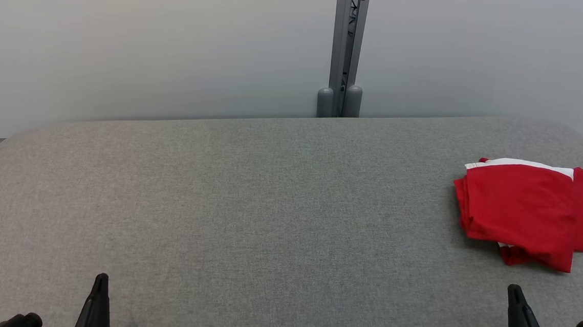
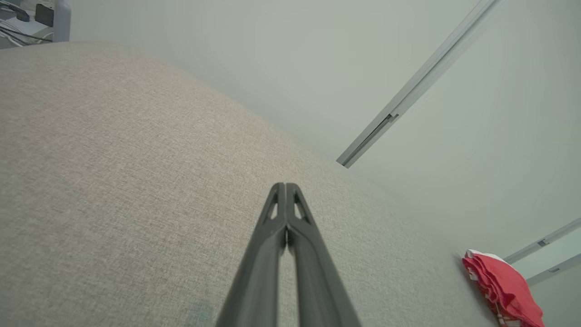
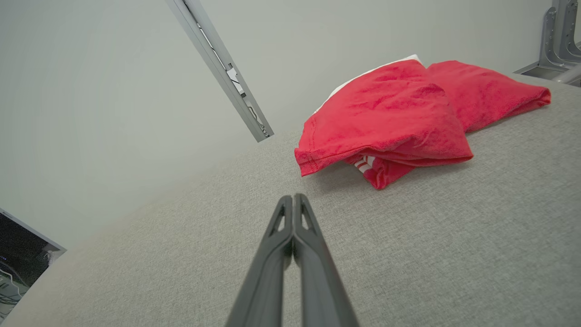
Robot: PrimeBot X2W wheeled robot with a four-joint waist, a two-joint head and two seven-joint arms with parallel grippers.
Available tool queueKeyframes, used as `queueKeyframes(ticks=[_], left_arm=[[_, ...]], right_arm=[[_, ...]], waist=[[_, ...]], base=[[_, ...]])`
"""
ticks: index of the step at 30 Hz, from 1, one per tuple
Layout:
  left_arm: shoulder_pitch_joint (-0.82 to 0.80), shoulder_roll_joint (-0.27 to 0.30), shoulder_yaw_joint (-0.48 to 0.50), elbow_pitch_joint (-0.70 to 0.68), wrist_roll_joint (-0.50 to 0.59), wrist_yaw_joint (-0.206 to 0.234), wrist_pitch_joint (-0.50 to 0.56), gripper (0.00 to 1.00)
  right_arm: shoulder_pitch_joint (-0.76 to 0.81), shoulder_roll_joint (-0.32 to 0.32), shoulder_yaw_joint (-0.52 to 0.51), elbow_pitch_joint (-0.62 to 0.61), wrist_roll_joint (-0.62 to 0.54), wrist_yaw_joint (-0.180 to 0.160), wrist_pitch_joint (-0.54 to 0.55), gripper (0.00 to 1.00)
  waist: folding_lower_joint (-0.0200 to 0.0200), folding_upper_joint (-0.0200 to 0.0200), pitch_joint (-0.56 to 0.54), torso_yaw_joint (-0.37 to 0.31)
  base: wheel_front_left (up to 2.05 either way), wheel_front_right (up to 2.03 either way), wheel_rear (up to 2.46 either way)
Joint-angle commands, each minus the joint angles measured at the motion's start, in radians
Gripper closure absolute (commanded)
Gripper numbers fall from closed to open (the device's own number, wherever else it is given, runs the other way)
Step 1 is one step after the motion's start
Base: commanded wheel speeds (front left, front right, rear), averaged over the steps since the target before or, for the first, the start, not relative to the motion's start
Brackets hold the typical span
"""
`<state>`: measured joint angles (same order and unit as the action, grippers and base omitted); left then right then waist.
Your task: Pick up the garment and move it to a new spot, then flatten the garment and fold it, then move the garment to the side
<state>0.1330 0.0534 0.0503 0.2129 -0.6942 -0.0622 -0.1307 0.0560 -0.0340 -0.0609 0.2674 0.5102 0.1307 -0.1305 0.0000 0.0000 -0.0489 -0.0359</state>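
Right gripper [image 3: 293, 196] and left gripper [image 2: 285, 185] both have fingers pressed together, holding nothing (the red garment [image 1: 524, 213] lies folded near the right edge of the table [image 1: 217, 204]), so a careless poke could push it off.

No readable text, labels or signs

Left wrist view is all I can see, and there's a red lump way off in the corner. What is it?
Observer: A folded red garment with a white edge, on the grey table's right side.
Operator: Is the other gripper grabbing it?
Observer: No. The right gripper is shut and empty, a little short of it.
Operator: Is it folded neatly?
Observer: Roughly; a striped bit pokes out underneath.
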Motion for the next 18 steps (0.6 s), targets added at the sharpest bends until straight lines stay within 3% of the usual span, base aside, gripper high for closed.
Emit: queueKeyframes(ticks=[1,18], left_arm=[[-0.035,0.006,0.008,-0.009,-0.042,-0.01,0.01,1.0],[-0.089,0.004,0.023,0.0,-0.261,-0.026,0.069,1.0]], right_arm=[[-0.029,-0.01,-0.006,-0.018,0.052,0.0,0.01,1.0],[-0.065,-0.013,-0.018,-0.021,0.314,0.0,0.07,1.0]], waist=[[0.0,0.0,0.001,0.001],[0.0,0.0,0.01,0.007]], base=[[0.0,0.0,0.0],[0.0,0.0,0.0]])
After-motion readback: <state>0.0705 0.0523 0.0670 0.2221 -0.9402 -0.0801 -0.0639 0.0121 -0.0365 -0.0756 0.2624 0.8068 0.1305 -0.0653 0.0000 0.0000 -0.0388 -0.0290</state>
